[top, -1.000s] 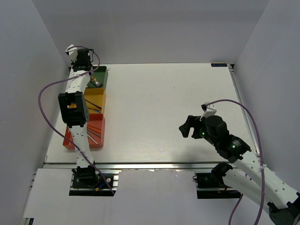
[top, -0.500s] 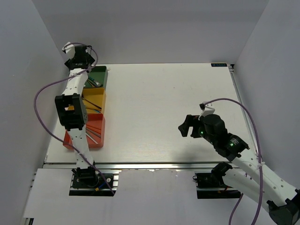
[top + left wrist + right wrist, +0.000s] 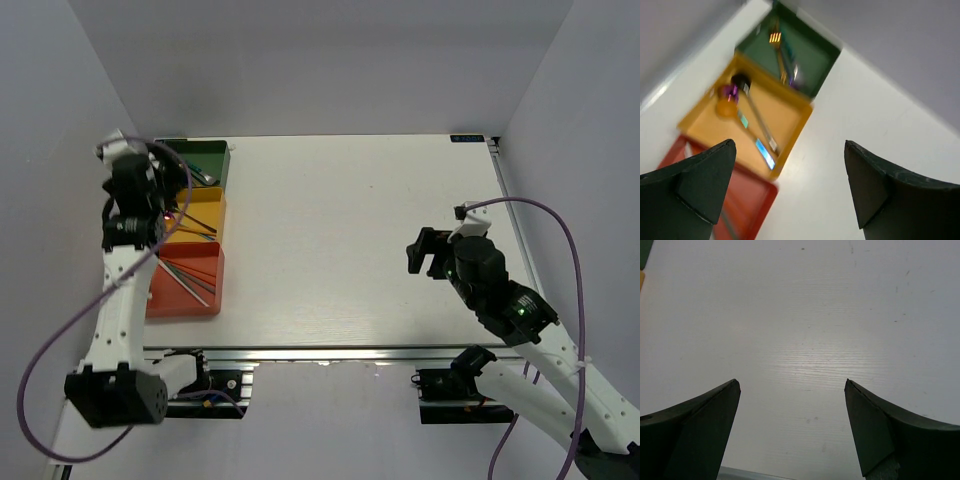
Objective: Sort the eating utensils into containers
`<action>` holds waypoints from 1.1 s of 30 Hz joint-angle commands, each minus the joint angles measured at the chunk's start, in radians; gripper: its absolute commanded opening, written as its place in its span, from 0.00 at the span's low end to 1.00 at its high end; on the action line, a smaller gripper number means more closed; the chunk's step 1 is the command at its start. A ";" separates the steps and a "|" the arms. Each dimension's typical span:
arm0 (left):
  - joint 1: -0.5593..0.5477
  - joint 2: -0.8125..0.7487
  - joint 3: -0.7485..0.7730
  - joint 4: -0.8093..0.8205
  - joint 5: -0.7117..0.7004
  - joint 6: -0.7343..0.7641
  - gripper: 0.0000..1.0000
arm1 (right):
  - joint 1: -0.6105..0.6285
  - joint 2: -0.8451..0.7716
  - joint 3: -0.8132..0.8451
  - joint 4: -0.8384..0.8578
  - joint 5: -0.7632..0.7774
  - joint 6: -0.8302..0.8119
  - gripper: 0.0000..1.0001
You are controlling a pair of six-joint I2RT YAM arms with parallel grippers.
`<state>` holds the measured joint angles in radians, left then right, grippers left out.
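Observation:
Three containers stand in a column at the table's left edge: a dark green tray, a yellow tray and an orange-red tray. The green one holds a gold fork and other thin utensils. In the yellow one lie purple, black and orange spoons. Thin sticks lie in the orange-red one. My left gripper hangs open and empty, high over the trays' left side. My right gripper is open and empty over bare table at the right.
White walls close in the table at the back and on both sides. A purple cable loops from the left arm. Another purple cable arcs over the right arm.
My left gripper has opened and the arm has pulled back from over the green tray toward the near left. The right gripper has shifted slightly to the right.

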<state>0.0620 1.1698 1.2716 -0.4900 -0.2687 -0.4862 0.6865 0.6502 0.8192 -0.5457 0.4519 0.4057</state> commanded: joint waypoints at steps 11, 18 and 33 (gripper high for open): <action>-0.123 -0.698 -0.581 0.014 -0.028 0.098 0.98 | -0.001 -0.084 -0.009 -0.043 0.149 -0.087 0.89; -0.154 -0.860 -0.603 0.041 0.036 0.095 0.98 | -0.002 -0.164 -0.121 0.039 0.113 -0.134 0.89; -0.211 -0.831 -0.603 0.024 -0.052 0.078 0.98 | -0.001 -0.166 -0.153 0.018 0.107 -0.094 0.89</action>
<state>-0.1459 0.3321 0.6758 -0.4675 -0.3054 -0.4057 0.6865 0.4755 0.6575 -0.5579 0.5507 0.3065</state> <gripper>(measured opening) 0.981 0.895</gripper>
